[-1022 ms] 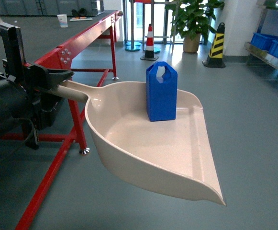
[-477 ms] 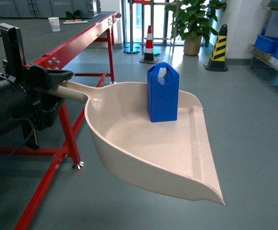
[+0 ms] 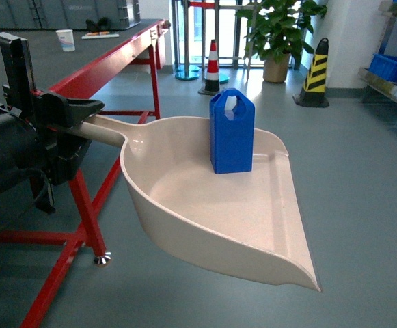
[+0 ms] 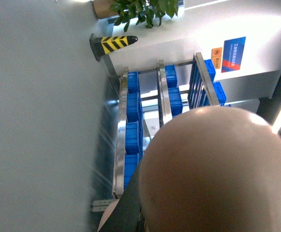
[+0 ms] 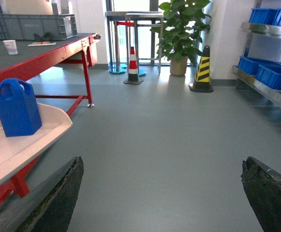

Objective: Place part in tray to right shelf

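Note:
The tray (image 3: 212, 205), a beige scoop, hangs level over the floor. My left gripper (image 3: 82, 113) is shut on its handle at the left of the head view. The blue part (image 3: 231, 133) stands upright near the tray's back wall. In the left wrist view the tray's underside (image 4: 213, 169) fills the lower right. The right shelf (image 3: 393, 80) stands far off at the right edge, carrying blue crates. My right gripper (image 5: 162, 193) is open over bare floor, to the right of the tray (image 5: 14, 145) and the part (image 5: 15, 107).
A red-framed table (image 3: 102, 68) runs along the left, one leg foot (image 3: 101, 258) close under the tray. A red-white cone (image 3: 212, 65), a yellow-black cone (image 3: 315, 72) and a potted plant (image 3: 277, 31) stand at the back. Grey floor (image 3: 362, 178) stretches toward the shelf.
The red table, its leg foot and the floor have slid down and left in the head view, as the camera moves. Tray, part and left gripper keep the same place in view.

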